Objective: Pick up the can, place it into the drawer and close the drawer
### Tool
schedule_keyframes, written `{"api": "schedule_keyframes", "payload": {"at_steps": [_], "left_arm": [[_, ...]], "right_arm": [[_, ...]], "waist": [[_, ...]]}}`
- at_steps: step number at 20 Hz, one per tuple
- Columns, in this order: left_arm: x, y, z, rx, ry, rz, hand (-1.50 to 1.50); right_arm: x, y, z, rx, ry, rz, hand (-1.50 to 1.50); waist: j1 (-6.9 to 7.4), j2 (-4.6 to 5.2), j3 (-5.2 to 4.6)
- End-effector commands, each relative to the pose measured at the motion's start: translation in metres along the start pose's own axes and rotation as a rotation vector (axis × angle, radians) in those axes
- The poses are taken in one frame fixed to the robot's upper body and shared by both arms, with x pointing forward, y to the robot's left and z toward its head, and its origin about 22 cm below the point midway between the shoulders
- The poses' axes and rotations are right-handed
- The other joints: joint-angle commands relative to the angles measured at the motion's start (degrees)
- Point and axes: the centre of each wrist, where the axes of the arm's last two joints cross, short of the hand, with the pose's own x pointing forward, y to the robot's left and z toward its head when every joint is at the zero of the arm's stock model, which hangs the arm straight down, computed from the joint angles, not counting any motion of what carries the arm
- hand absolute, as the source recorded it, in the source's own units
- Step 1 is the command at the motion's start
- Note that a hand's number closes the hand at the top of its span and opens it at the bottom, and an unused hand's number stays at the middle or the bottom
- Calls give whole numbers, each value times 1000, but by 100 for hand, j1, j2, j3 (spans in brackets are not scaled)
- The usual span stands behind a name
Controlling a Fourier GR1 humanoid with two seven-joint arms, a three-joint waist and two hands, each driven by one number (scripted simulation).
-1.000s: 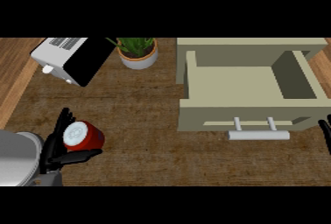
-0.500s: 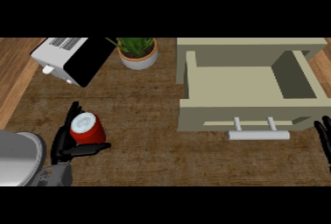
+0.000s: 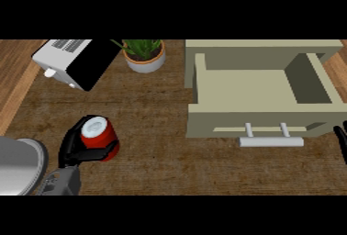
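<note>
The left hand (image 3: pixel 75 149) had its fingers and thumb curled round the red can (image 3: pixel 103 137) over the left part of the tabletop (image 3: pixel 156 105), well apart from the drawer (image 3: pixel 257 120), which stood open to the right. The right hand (image 3: pixel 339 140) rested at the right edge just beside the drawer's handle (image 3: pixel 271 141), fingers straight.

The counter (image 3: pixel 159 112) has a dark brown, rough-grained top, with strips of lighter wood (image 3: pixel 13 85) along its left and right sides. At the back left stands a white toaster (image 3: pixel 59 59) with a black side, set at a slant, and just beside it a green plant in a pale pot (image 3: pixel 144 62). A grey rounded metal shape (image 3: pixel 17 167) shows at the lower left edge.
</note>
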Motion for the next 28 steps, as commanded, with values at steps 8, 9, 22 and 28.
{"api": "schedule_keyframes", "payload": {"at_steps": [8,9,22,28], "left_arm": [[31,-28,-11,-25,-81,60,150],[44,-23,-10,-14,-65,60,150],[127,-85,-45,-68,-161,3,150],[183,-125,-61,-128,-190,7,150]], "right_arm": [[6,-3,8,3,-4,-9,-150],[-3,-5,8,-6,-14,0,-150],[10,7,15,-23,-15,-23,-150],[1,-9,19,-34,-10,-2,-150]], "waist": [[4,1,-3],[14,-2,-2],[0,-7,-1],[-25,-6,0]]}}
